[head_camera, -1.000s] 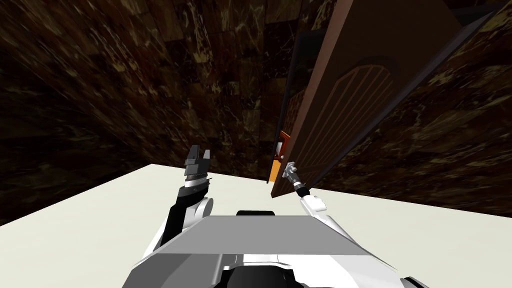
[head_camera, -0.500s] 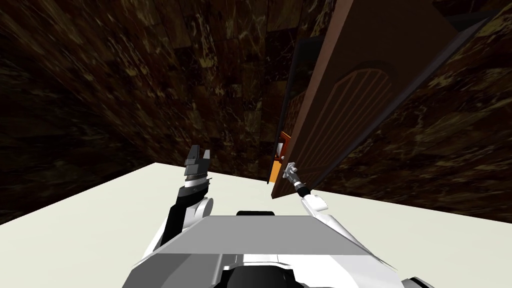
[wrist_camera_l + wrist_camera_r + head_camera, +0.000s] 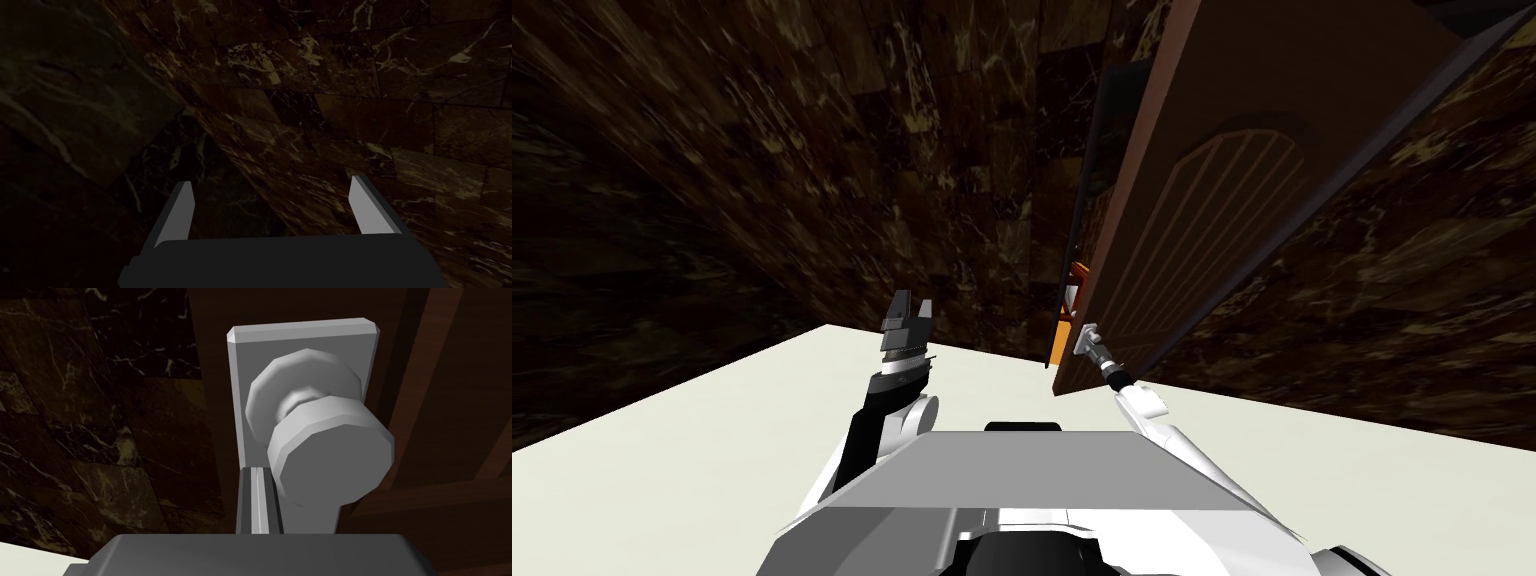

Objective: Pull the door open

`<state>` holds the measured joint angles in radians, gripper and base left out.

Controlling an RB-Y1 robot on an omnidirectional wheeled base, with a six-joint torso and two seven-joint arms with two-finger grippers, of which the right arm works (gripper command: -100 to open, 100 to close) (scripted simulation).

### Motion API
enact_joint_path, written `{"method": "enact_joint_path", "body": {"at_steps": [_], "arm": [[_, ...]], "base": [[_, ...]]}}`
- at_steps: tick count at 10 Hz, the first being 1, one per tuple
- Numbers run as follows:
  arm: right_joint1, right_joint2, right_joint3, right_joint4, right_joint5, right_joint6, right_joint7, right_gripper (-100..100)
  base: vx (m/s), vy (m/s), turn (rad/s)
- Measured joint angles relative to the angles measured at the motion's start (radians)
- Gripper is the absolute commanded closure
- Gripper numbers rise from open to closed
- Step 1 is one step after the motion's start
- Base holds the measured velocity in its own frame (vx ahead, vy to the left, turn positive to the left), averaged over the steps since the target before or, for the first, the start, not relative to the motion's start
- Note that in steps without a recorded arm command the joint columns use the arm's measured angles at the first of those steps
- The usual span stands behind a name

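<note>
While the left gripper (image 3: 272,210) hangs open and empty, the right gripper (image 3: 1091,343) sits closed beside the grey knob (image 3: 330,448) near the edge of the door (image 3: 1202,200).

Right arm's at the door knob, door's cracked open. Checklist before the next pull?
1. Right tool at the knob: ok, it sits close against the grey knob.
2. Grip around the knob: not ok, the fingers stand together beside it, not around it.
3. Door unlatched: ok, its free edge stands ajar from the dark frame.
4. Left tool out of the way: ok, open, empty, held up well apart from the door.
5. Room behind the base to back up: cannot tell.
</note>
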<state>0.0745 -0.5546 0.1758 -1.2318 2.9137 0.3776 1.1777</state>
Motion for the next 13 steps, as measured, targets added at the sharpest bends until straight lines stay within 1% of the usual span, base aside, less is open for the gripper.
{"method": "enact_joint_path", "body": {"at_steps": [5, 6, 7, 8, 10, 11, 12, 13], "arm": [[0.001, 0.002, 0.002, 0.002, 0.000, -0.004, 0.000, 100], [0.001, 0.002, 0.002, 0.002, 0.000, -0.004, 0.000, -100], [0.004, 0.004, 0.009, -0.009, 0.012, 0.008, 0.002, -100], [0.007, 0.013, 0.019, -0.015, 0.025, 0.027, 0.005, -100], [0.020, 0.025, 0.037, -0.026, 0.046, 0.046, 0.010, -100], [0.033, 0.028, 0.042, -0.043, 0.059, 0.055, 0.014, -100], [0.034, 0.028, 0.045, -0.047, 0.067, 0.063, 0.016, -100], [0.032, 0.027, 0.049, -0.037, 0.076, 0.083, 0.015, -100]], "base": [[0.000, 0.002, -0.001], [-0.104, -0.043, -0.019], [-0.205, -0.088, 0.038], [-0.200, -0.136, 0.005], [-0.159, -0.141, -0.048], [-0.182, -0.113, -0.051], [-0.179, -0.092, -0.020], [-0.083, -0.027, 0.028]]}}
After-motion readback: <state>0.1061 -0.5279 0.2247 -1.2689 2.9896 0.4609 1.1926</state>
